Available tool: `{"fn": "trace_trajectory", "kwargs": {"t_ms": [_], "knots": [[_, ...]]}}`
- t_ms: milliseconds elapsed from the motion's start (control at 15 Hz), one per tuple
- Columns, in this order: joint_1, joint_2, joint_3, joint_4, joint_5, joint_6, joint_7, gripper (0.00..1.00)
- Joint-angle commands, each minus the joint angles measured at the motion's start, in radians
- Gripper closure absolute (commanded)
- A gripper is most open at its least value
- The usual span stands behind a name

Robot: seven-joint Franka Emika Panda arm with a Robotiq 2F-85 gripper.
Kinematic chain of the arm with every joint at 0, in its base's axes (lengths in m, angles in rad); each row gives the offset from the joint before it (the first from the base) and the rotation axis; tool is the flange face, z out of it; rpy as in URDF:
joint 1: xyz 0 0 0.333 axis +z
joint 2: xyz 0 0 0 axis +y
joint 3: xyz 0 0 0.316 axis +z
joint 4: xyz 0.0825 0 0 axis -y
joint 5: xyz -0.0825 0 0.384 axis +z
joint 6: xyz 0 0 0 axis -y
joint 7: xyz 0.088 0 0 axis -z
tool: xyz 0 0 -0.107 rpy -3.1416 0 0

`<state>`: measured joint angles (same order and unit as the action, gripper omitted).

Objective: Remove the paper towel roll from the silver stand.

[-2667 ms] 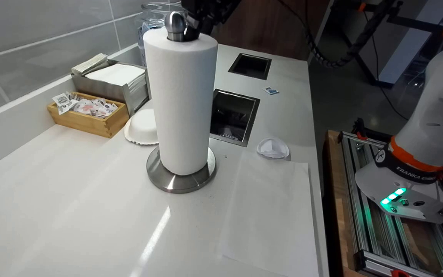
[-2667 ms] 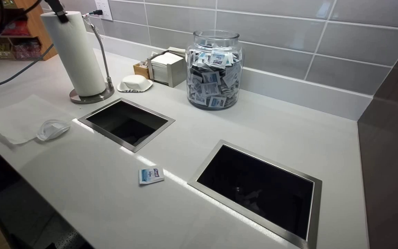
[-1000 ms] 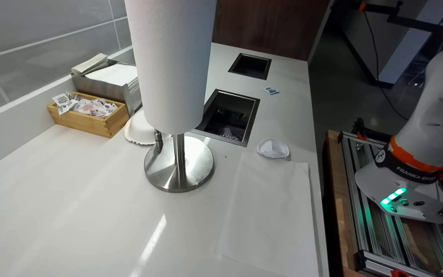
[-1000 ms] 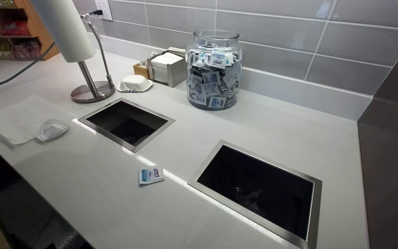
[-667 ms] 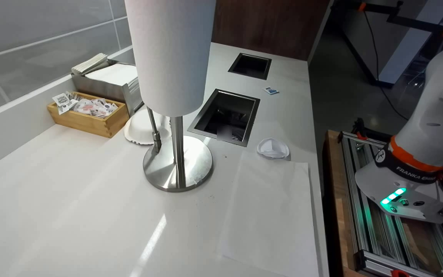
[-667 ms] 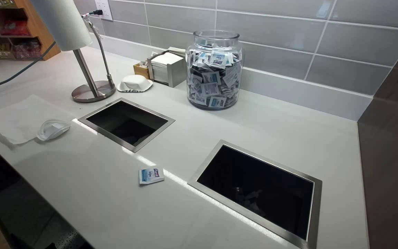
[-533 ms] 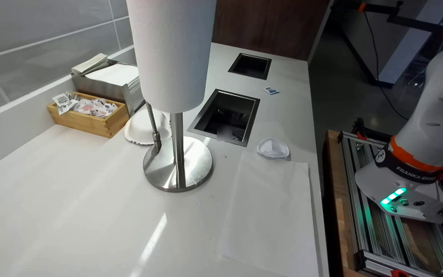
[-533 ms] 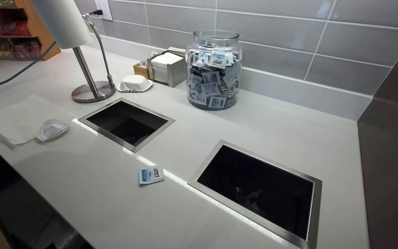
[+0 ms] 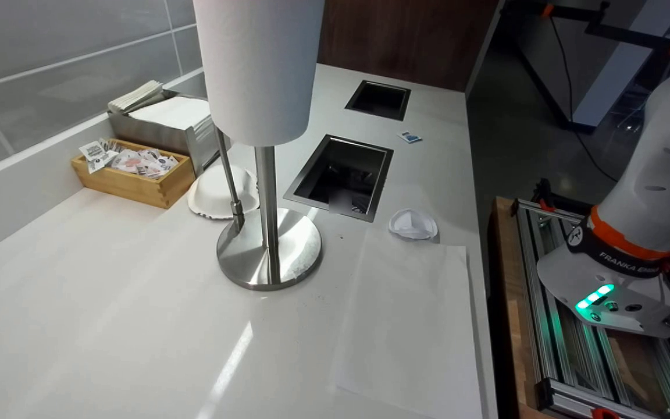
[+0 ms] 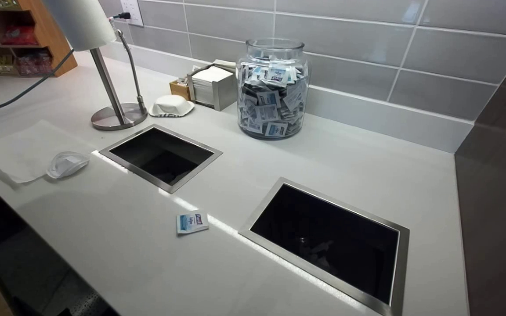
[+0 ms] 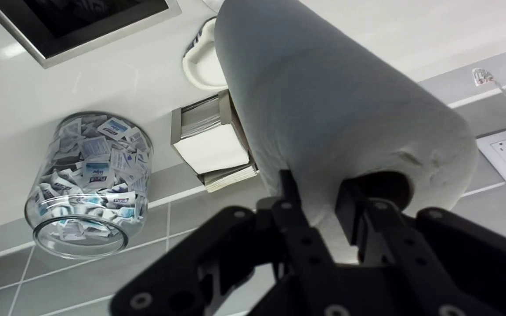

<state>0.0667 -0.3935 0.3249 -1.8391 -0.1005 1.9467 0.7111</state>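
The white paper towel roll (image 9: 262, 75) hangs raised above the silver stand's base (image 9: 300, 247), with its upper part cut off. It also shows raised in an exterior view (image 10: 81, 24). The stand's rod (image 10: 107, 85) still runs up into the bottom of the roll; the rod's knob top is hidden. A thin side arm (image 9: 229, 174) stands beside the rod. In the wrist view my gripper (image 11: 318, 186) is shut on the wall of the roll (image 11: 323, 101), one finger outside and one in the core hole. The gripper is out of both exterior views.
A napkin box (image 9: 160, 125), a wooden packet box (image 9: 137, 183) and a white bowl (image 9: 213, 195) stand near the stand by the wall. A glass jar (image 10: 272, 96) stands further along. Two framed openings (image 10: 160, 156) are in the counter. A paper sheet (image 9: 407, 326) lies beside the stand.
The roll rested on the base 2.7 seconds ago and has risen along the rod. It has risen a little more in the last half second. The gripper has left the exterior views.
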Motion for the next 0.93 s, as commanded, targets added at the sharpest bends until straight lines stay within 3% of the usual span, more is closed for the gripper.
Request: {"fn": "trace_trajectory", "kwargs": {"t_ms": [0, 867], "knots": [[-0.007, -0.007, 0.049, 0.065, -0.085, -0.065, 0.063, 0.93], [0.0, -0.011, 0.101, 0.179, -0.186, -0.113, 0.168, 0.93]]}}
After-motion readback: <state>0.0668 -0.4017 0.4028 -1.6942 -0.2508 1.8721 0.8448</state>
